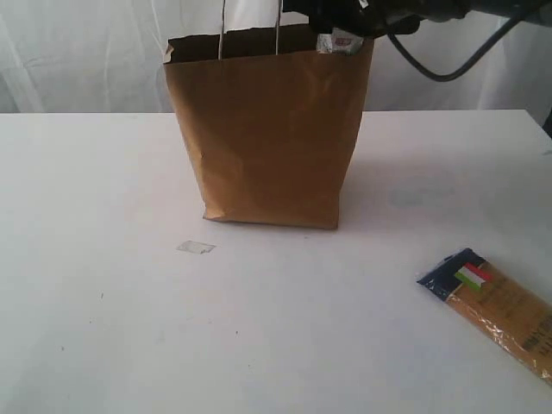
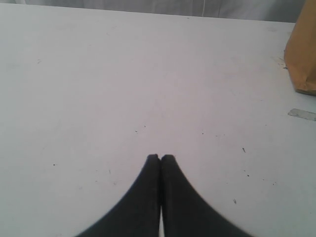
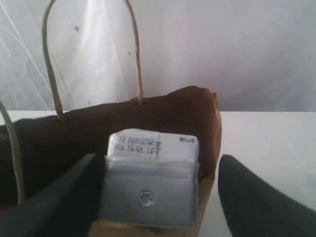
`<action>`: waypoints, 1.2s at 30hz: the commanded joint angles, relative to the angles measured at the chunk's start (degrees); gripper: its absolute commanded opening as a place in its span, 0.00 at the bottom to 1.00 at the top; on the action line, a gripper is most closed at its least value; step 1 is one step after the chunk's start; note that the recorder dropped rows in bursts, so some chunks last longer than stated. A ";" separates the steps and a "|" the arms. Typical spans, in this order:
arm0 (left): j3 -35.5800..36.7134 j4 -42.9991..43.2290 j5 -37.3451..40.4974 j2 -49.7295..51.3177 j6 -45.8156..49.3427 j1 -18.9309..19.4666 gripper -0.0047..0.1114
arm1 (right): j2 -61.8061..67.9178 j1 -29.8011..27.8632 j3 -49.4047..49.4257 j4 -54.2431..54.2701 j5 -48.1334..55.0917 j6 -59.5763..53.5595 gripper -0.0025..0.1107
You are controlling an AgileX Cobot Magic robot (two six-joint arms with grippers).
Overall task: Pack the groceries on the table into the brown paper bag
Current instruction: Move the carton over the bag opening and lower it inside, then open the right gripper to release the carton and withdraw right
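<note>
In the exterior view, the left part of the white worktop (image 1: 86, 302) carries a small clear scrap (image 1: 196, 247). It lies flat just below and left of the brown paper bag (image 1: 267, 138). The bag stands upright at the frame's centre, its thin handles (image 1: 222, 30) running off the top edge. Only the left wrist view shows the left jaws. They are pressed shut tip to tip with nothing between them, over plain worktop, with a bag corner and the same scrap at that frame's right edge. At the bag's upper right corner the exterior view gives just a sliver of the small white-blue carton (image 1: 339, 41), under the dark right arm and its black cable (image 1: 448, 65). The right wrist view is closer. There the carton sits at the bag's ragged rim between the right jaws, which stand open. One side seems to rest against the carton, though shadow makes contact hard to judge; the other is clearly apart from it. The long pasta packet (image 1: 500, 310) with its Italian flag lies flat at the exterior view's lower right, well apart from the bag.
</note>
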 commanded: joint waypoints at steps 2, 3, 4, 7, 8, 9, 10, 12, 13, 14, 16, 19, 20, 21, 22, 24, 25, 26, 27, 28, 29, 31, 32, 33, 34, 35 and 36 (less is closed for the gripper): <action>0.18 -0.65 0.13 -0.27 -0.01 -0.30 0.04 | -0.37 -0.52 -0.47 -0.70 -0.75 -0.20 0.63; 0.18 -0.65 0.13 -0.27 -0.01 -0.30 0.04 | -0.37 -0.52 -0.47 -0.70 -0.75 -0.20 0.63; 0.18 -0.65 0.13 -0.27 -0.01 -0.30 0.04 | -0.37 -0.52 -0.47 -0.70 -0.75 -0.20 0.63; 0.18 -0.65 0.13 -0.27 -0.01 -0.30 0.04 | -0.37 -0.52 -0.47 -0.70 -1.02 -0.20 0.63; 0.18 -0.65 0.13 -0.27 -0.01 -0.30 0.04 | -0.37 -0.52 -0.47 -0.70 -1.34 -0.20 0.63; 0.18 -0.65 0.13 -0.27 -0.01 -0.30 0.04 | -0.37 -0.52 -0.47 -0.70 -1.76 -0.20 0.63; 0.18 -0.65 0.13 -0.27 -0.01 -0.30 0.04 | -0.50 -0.52 -0.47 -0.70 -1.87 -0.20 0.63; 0.18 -0.65 0.13 -0.27 -0.01 -0.30 0.04 | -0.62 -0.52 -0.47 -0.24 -3.18 -0.20 0.63; 0.18 -0.65 0.13 -0.27 -0.01 -0.30 0.04 | -0.62 -0.52 -0.47 0.08 -3.88 -0.20 0.63; 0.18 -0.65 0.13 -0.27 -0.01 -0.30 0.04 | -0.62 -0.52 -0.47 0.08 -5.09 -0.20 0.63; 0.18 -0.65 0.13 -0.27 -0.01 -0.30 0.04 | -0.49 -0.52 -0.47 -0.41 -7.34 -0.20 0.63; 0.18 -0.65 0.13 -0.27 -0.01 -0.30 0.04 | -0.27 -0.52 -0.47 -0.49 -13.49 -0.20 0.63; 0.18 -0.65 0.13 -0.27 -0.01 -0.30 0.04 | -0.27 -0.52 -0.47 -0.49 -14.84 -0.20 0.63; 0.18 -0.65 0.13 -0.27 -0.01 -0.30 0.04 | -0.27 -0.52 -0.47 -0.49 -16.29 -0.20 0.63; 0.18 -0.65 0.13 -0.27 -0.01 -0.30 0.04 | -0.27 -0.52 -0.47 -0.49 -17.32 -0.20 0.63; 0.18 -0.65 0.13 -0.27 -0.01 -0.30 0.04 | -0.27 -0.52 -0.47 -0.49 -17.30 -0.20 0.63; 0.18 -0.65 0.13 -0.27 -0.01 -0.30 0.04 | -0.27 -0.52 -0.47 -0.49 -16.38 -0.20 0.63; 0.18 -0.65 0.13 -0.27 -0.01 -0.30 0.04 | -0.27 -0.52 -0.47 -0.49 -15.00 -0.20 0.63; 0.18 -0.65 0.13 -0.27 -0.01 -0.30 0.04 | -0.27 -0.52 -0.47 -0.49 -13.75 -0.20 0.63; 0.18 -0.65 0.13 -0.27 -0.01 -0.30 0.04 | -0.27 -0.52 -0.47 -0.60 -12.22 -0.20 0.63; 0.18 -0.65 0.13 -0.27 -0.01 -0.30 0.04 | -0.27 -0.52 -0.47 -0.73 -10.71 -0.20 0.63; 0.18 -0.65 0.13 -0.27 -0.01 -0.30 0.04 | -0.27 -0.52 -0.47 -0.73 -8.18 -0.20 0.63; 0.18 -0.65 0.13 -0.27 -0.01 -0.30 0.04 | -0.27 -0.52 -0.47 -0.73 -7.16 -0.20 0.63; 0.18 -0.65 0.13 -0.27 -0.01 -0.30 0.04 | -0.27 -0.52 -0.47 -0.73 -6.53 -0.20 0.63; 0.18 -0.65 0.13 -0.27 -0.01 -0.30 0.04 | -0.27 -0.52 -0.47 -0.46 -6.11 -0.20 0.63; 0.18 -0.65 0.13 -0.27 -0.01 -0.30 0.04 | -0.27 -0.52 -0.47 -0.19 -6.01 -0.20 0.63; 0.18 -0.65 0.13 -0.27 -0.01 -0.30 0.04 | -0.27 -0.52 -0.47 -0.03 -6.01 -0.20 0.63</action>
